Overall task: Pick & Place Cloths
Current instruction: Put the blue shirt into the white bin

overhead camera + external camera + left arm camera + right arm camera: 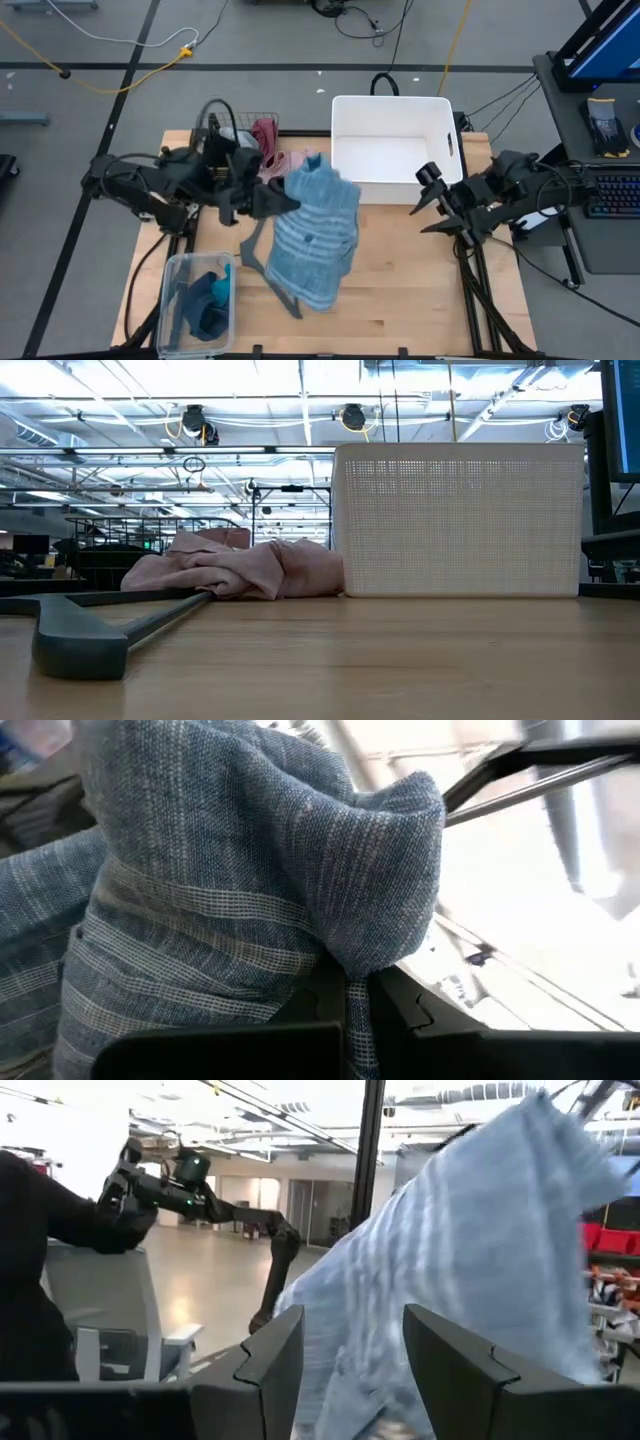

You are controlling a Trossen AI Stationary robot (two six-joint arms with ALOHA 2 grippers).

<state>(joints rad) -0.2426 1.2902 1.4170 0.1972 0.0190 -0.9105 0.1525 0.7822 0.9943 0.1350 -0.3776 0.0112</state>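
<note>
Two grippers show in our overhead view. Lowest in the frame, at lower left, we see a clear bin (170, 300) with teal pieces (208, 300) inside. Just above, at centre, the blue striped cloth (315, 235) hangs from the left gripper (268, 200), whose fingers are pressed together, pinching its top fold. At centre right the right gripper (432, 205) hovers spread, holding nothing. Farther up sit the pink shirt (285, 160), a wire basket (240, 125) and the white basket (390, 150).

Garment (318, 232) hangs right of bin (392, 110), above table (420, 290).
</note>
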